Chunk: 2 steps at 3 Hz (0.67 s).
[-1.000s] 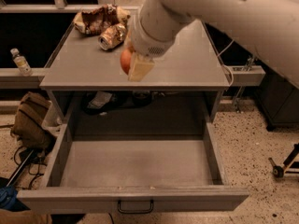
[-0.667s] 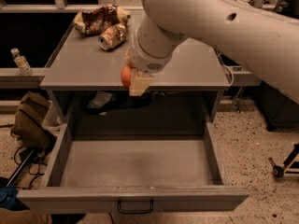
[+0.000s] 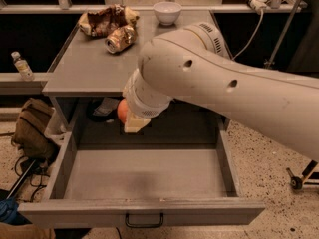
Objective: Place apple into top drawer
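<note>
1. Gripper at centre-left of frame, just below the front edge of the grey tabletop, hanging over the rear of the top drawer.
2. Pincer clamped on the apple; only the apple's left side shows beside a pale finger.
3. Apple held in the air above the drawer's back part, not touching its floor.
4. Drawer pulled out toward the bottom of frame, dark bar handle at centre of the front panel.
5. Upper frame, on tabletop: crushed can, crumpled wrapper, white bowl.
6. Left edge: small bottle on a ledge.
</note>
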Available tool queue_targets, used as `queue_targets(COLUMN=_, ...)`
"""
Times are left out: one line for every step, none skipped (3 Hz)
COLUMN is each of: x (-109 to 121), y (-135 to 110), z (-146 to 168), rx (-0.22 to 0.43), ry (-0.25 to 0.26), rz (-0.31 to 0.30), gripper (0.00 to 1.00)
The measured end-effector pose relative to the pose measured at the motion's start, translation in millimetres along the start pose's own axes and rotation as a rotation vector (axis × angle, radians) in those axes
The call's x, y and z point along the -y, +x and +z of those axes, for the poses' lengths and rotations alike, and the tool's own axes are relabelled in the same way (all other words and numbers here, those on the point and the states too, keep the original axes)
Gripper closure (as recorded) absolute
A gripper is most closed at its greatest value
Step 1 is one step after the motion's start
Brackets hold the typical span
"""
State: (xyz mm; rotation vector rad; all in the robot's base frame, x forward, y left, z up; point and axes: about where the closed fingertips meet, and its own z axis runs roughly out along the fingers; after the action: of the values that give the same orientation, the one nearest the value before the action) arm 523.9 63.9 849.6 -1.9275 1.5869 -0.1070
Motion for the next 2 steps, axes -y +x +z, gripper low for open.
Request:
queue_targets(x=0, y=0, z=0, rx=0.001, ry=0.0, rz=0.0, gripper=1.0)
queue_targets(x=-16, y=5, z=39, rx=0.031, ry=-0.021, rz=0.017, gripper=1.0)
